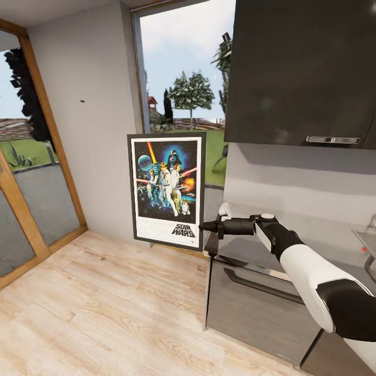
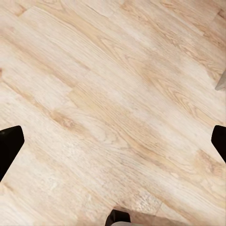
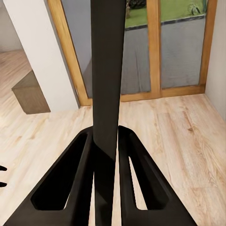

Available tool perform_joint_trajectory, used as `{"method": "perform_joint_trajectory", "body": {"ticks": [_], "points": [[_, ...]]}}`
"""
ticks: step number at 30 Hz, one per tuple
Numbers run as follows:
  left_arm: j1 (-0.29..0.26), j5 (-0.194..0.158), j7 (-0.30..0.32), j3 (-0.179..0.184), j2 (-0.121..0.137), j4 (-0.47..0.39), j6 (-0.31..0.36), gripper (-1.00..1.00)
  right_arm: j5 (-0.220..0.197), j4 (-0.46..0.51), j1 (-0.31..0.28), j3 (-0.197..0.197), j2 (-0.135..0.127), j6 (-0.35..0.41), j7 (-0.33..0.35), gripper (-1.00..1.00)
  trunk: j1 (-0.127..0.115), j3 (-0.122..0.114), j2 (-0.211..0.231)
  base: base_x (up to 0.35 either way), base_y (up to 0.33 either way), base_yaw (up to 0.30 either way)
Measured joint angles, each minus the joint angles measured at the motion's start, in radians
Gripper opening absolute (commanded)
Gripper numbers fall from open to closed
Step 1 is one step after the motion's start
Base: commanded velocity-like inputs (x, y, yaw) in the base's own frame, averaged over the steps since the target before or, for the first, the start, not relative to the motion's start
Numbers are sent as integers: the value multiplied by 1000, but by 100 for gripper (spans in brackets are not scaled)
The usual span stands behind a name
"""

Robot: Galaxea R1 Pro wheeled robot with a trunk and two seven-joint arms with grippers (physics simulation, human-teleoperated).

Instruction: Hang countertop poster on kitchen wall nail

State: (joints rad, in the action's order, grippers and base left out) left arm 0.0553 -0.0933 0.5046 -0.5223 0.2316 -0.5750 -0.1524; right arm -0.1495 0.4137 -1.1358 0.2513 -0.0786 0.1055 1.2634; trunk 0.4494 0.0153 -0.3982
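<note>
The right gripper (image 1: pixel 202 226) holds the poster (image 1: pixel 167 191) up in the air. It pinches the right edge of the black frame, low down near the words "STAR WARS". The poster stands straight up and its picture faces the robot. It hangs over the wood floor (image 1: pixel 104 308), off the left end of the kitchen countertop (image 1: pixel 308 230). It does not touch the floor.

In the right wrist view, the two black fingers (image 3: pixel 77 183) squeeze the thin dark edge of the poster (image 3: pixel 107 70) between them. The edge runs up the middle of that picture.

Behind the poster is a pale grey wall (image 1: pixel 94 156). High up on that wall, to the left of the poster and well apart from it, is a tiny dark nail (image 1: pixel 82 101). A big window (image 1: pixel 183 94) with trees outside is on the far side, right of that wall. A glass door with a wood frame (image 1: pixel 31 183) is on the far left.

A dark cupboard (image 1: pixel 303 68) hangs on the wall above the countertop. The countertop is grey and shiny, with steel-grey fronts under it.

The left gripper (image 2: pixel 113 146) points down at the wood floor (image 2: pixel 113 94). Its two black tips (image 2: pixel 8 141) sit far apart, so it is wide and holds nothing.
</note>
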Motion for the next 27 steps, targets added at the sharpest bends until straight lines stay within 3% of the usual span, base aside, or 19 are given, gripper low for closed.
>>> {"method": "perform_joint_trajectory", "body": {"ticks": [17,27], "points": [[0,0,0,0,0,-6,0,100,0,0,0,0,1,0,0,-100,0,0,0,3,2,0],[0,0,0,-2,0,-1,2,100,0,0,0,0,4,1,-1,-100,0,0,0,37,233,0]]}}
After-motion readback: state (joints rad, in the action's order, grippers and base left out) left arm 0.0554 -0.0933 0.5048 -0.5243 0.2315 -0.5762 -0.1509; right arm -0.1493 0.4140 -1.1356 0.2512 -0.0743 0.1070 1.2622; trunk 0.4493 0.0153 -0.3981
